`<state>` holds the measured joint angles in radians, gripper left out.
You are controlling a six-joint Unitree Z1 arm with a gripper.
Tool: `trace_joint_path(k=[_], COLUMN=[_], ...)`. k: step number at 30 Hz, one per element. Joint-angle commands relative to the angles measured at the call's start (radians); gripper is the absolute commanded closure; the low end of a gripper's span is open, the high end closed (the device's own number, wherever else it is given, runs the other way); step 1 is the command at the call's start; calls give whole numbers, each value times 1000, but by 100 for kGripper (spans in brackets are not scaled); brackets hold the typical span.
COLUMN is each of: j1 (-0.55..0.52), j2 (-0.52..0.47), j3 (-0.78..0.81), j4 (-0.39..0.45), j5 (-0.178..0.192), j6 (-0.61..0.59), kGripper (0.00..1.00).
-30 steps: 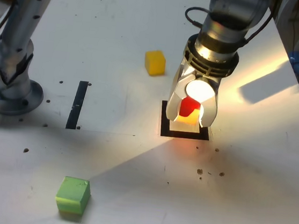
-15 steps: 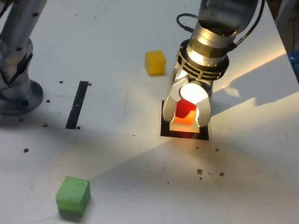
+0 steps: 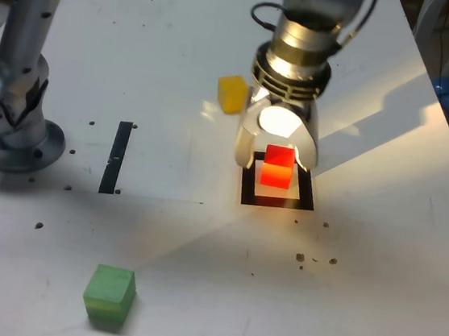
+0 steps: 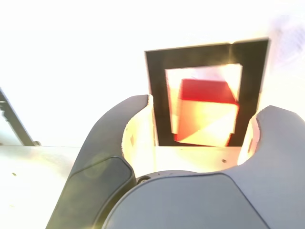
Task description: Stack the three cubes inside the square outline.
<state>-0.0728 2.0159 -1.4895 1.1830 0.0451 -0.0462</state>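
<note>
Standing apart, gripper jaws [image 3: 276,159] leave side gaps; red cube [image 3: 278,167] between fingertips, inside square outline [image 3: 306,195].

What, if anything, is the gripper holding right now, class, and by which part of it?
Nothing is held: the gripper stands open, and the red cube rests inside the square outline, clear of both jaws.

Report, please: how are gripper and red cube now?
Gripper open, jaws clear of the red cube. Red cube inside square outline. Yellow and green cubes outside it. Nothing seen blocking.
</note>
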Motion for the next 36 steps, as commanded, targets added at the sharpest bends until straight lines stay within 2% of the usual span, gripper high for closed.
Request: trace_joint_path(k=[1,7,13,20,27,32,36], j1=[29,152,279,398,472,503,519], j2=[-44,-126,-141,-105,-39,22,48], j3=[35,128,157,147,119,82,66], j4=[8,22,27,15,4,4,5], j5=[7,25,31,29,19,3,-1], j6=[-11,-11,43,120,173,203,209], kGripper=[0,0,0,0,2,9,24])
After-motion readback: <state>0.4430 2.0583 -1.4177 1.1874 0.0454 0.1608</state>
